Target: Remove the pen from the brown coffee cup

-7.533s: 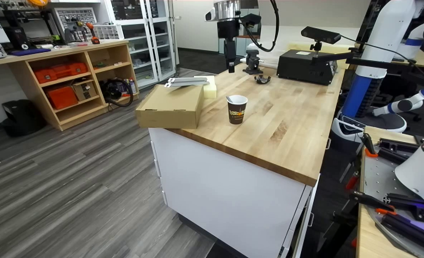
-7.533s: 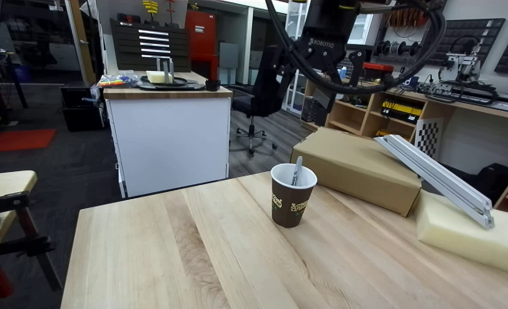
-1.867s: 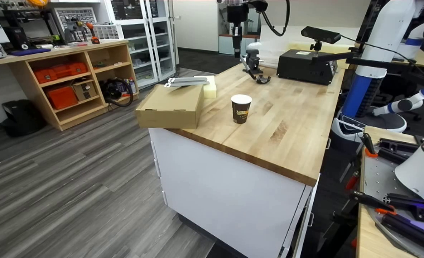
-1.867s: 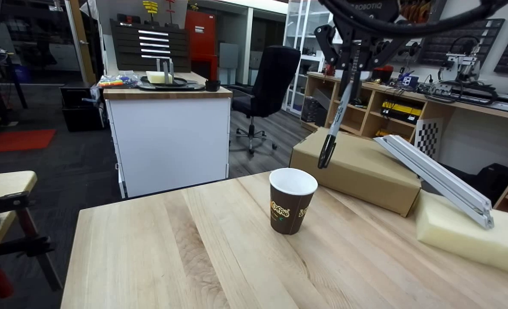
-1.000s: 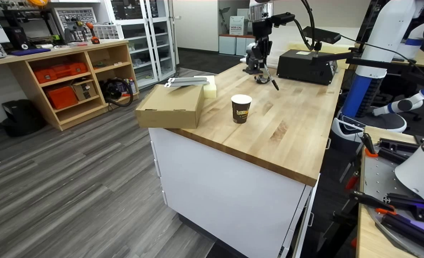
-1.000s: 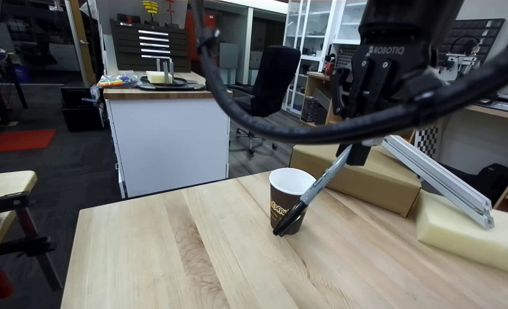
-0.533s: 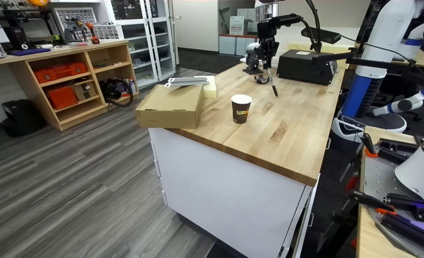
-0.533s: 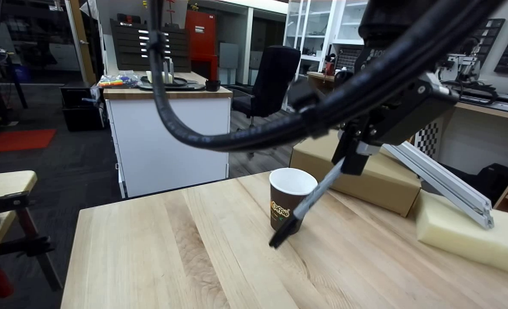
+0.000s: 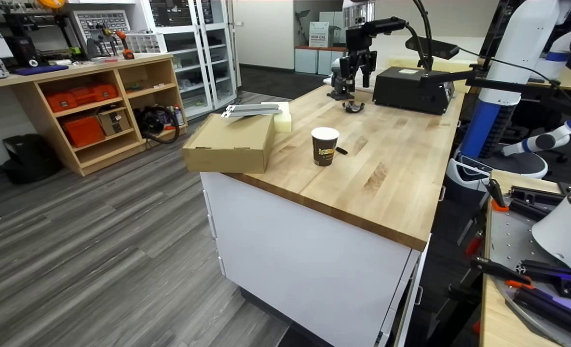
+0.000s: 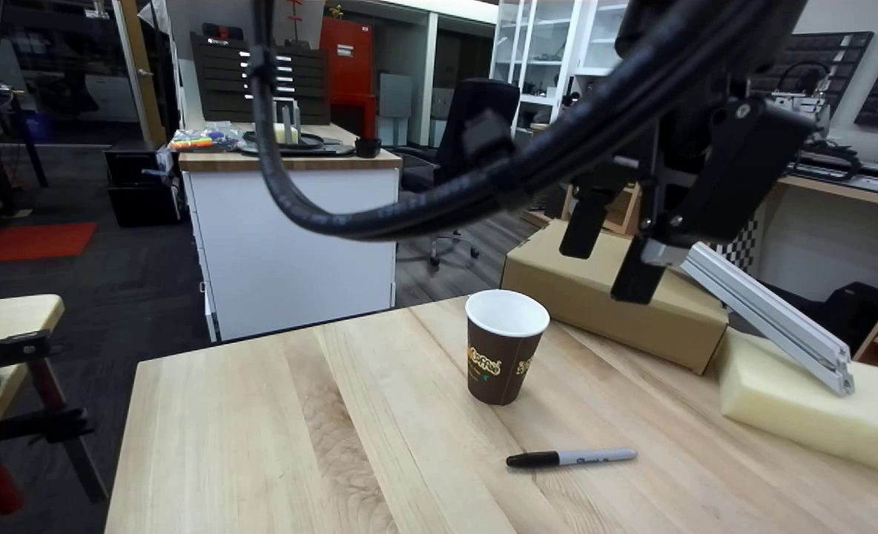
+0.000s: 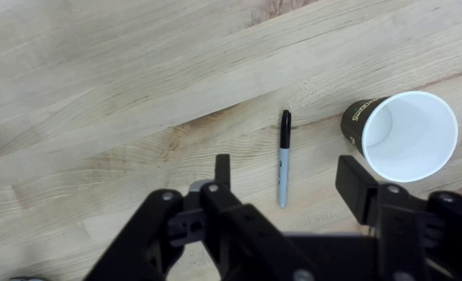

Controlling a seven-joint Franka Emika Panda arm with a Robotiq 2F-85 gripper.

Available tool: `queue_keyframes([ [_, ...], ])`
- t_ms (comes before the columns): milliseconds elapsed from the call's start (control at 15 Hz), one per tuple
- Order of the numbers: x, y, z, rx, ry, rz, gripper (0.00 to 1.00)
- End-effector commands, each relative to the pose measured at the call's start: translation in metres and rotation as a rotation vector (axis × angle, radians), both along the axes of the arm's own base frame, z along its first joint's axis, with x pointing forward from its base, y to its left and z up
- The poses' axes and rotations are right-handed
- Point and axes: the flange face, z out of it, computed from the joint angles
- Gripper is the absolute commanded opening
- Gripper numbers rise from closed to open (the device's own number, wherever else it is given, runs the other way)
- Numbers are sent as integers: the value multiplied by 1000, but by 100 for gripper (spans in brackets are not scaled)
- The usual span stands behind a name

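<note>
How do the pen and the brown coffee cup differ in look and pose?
The pen lies flat, while the coffee cup stands upright. The pen is slim, grey and black; the coffee cup is wider, brown outside and white inside. The pen is capped; the coffee cup is open-topped. Both bear lettering and rest on the wooden tabletop.

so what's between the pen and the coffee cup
Just bare wooden tabletop: in an exterior view the pen lies apart from the brown coffee cup, with nothing else in the stretch between them.
</note>
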Motion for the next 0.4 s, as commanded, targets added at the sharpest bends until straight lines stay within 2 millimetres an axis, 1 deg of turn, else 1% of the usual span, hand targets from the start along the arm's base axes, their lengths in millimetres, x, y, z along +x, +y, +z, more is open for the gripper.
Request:
queue_keyframes([
  [0, -1, 1, 3, 1, -3, 1, 76],
  [67, -1, 1, 5, 1, -5, 2, 81],
  [333, -3, 2, 5, 2, -4, 2, 81],
])
